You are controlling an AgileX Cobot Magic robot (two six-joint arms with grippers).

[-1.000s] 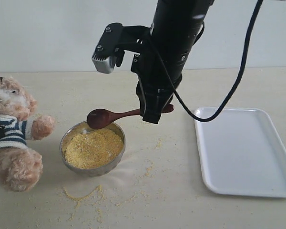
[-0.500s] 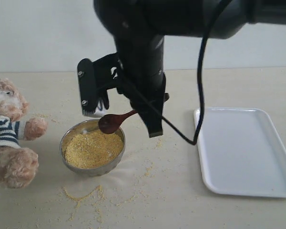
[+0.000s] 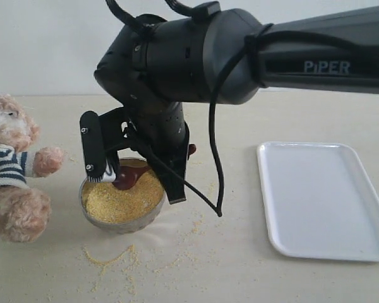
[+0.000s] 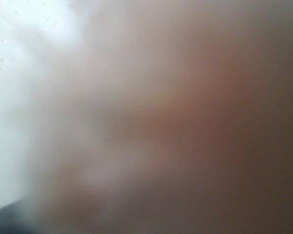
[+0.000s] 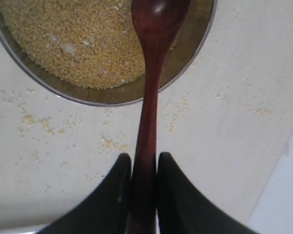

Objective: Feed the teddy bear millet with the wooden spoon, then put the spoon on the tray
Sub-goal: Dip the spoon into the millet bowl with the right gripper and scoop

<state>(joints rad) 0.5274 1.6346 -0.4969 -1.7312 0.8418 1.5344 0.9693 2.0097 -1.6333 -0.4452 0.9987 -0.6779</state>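
The teddy bear (image 3: 12,170) sits at the far left, one paw held out toward the steel bowl (image 3: 114,226). Millet (image 3: 123,202) fills that bowl. My right gripper (image 5: 144,158) is shut on the slim handle of the wooden spoon (image 5: 151,73). The spoon's oval bowl (image 3: 127,177) dips down to the millet (image 5: 73,44) at the bowl's far side. The big black right arm (image 3: 177,63) hangs over the bowl and hides most of the handle in the exterior view. The white tray (image 3: 322,202) lies at the right. The left wrist view is a brown blur.
Stray millet grains (image 3: 114,259) are scattered on the beige table in front of and to the right of the bowl. A black cable (image 3: 211,164) loops down off the right arm. The tray's corner (image 5: 283,204) shows in the right wrist view.
The right arm has swung down and forward over the bowl, tipping the spoon from level above the rim to its bowl dipping into the millet. The bear shifted slightly.
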